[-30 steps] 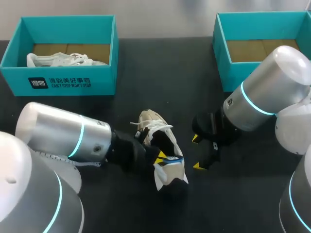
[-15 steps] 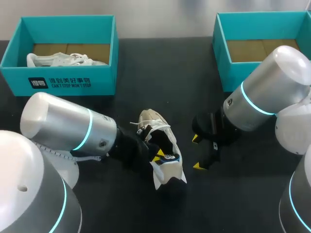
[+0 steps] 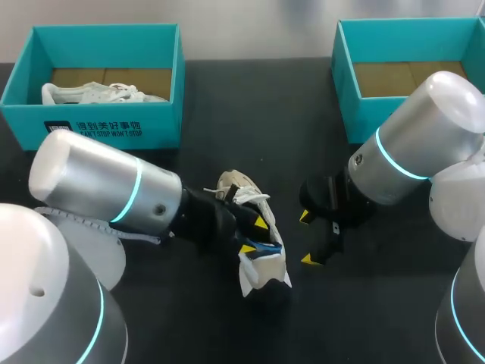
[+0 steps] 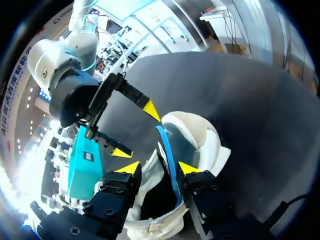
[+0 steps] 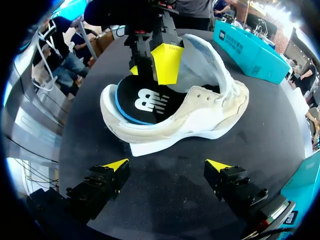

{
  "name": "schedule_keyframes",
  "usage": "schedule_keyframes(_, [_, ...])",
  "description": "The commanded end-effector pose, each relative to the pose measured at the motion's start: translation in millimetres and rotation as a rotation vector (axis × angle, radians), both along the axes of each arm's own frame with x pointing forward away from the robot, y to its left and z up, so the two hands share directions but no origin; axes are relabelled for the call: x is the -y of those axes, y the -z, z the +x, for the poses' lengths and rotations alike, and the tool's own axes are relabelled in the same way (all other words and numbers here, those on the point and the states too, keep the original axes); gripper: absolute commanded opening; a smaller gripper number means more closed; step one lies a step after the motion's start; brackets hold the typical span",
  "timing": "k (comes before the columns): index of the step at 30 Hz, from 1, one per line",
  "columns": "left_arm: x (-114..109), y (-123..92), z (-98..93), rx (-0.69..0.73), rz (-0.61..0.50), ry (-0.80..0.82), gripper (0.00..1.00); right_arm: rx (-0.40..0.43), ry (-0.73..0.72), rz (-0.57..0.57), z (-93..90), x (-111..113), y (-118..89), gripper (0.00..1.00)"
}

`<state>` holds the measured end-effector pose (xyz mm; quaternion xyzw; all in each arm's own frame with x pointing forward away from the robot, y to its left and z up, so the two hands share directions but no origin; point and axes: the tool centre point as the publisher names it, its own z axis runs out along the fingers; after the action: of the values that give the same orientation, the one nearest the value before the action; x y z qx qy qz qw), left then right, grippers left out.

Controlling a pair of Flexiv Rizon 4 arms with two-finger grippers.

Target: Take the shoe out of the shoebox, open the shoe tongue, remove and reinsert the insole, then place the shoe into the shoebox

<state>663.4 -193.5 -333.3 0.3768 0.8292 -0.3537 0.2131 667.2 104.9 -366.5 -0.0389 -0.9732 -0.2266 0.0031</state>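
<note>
**Insole half in, shoe unheld**

- Shoe (image 3: 235, 184) stands on its sole on the black table (image 3: 227, 121), between the 2 teal boxes and well apart from both.
- The left shoebox (image 3: 91, 129) holds a second white shoe (image 3: 98, 93). The right shoebox (image 3: 345, 76) shows only its cardboard floor.
- Left gripper (image 3: 256, 233) is down in the shoe's mouth with its fingers apart. The blue-rimmed insole (image 5: 142, 100) stands on edge between them, and no pinch from both sides is visible.
- The insole's heel end rides above the collar. Judged not yet seated.
- Right gripper (image 3: 307, 237) rests low beside the shoe, spread wide, with nothing between its tips. The shoe lies just ahead of it.

Risks, as judged:
- Nothing braces the shoe, so a downward or sideways push from the left arm could slide it or tip it onto its side.
- The insole could fold or buckle if it is pressed at the heel while the forefoot has not slid home.
- Laces and tongue lie close to the left fingers — a snag on withdrawal could drag the insole back out.
</note>
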Motion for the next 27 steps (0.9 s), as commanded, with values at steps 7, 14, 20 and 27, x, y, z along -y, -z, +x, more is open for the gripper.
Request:
schedule_keyframes(7, [-13,-11,-9.1,-0.078,-0.077,0.062,0.43,0.002,0.001,-0.001,-1.2,0,0,1.00])
schedule_keyframes(14, [2,-5,-12.2,-0.103,-0.100,0.083,0.42,0.002,0.001,-0.001,-1.2,0,0,1.00])
schedule_keyframes(20, [6,-5,-14.7,-0.113,-0.091,0.121,0.39,0.002,0.001,-0.001,-1.2,0,0,1.00])
schedule_keyframes(27, [16,5,-12.9,-0.146,0.003,0.193,0.38,0.002,0.001,-0.001,-1.2,0,0,1.00])
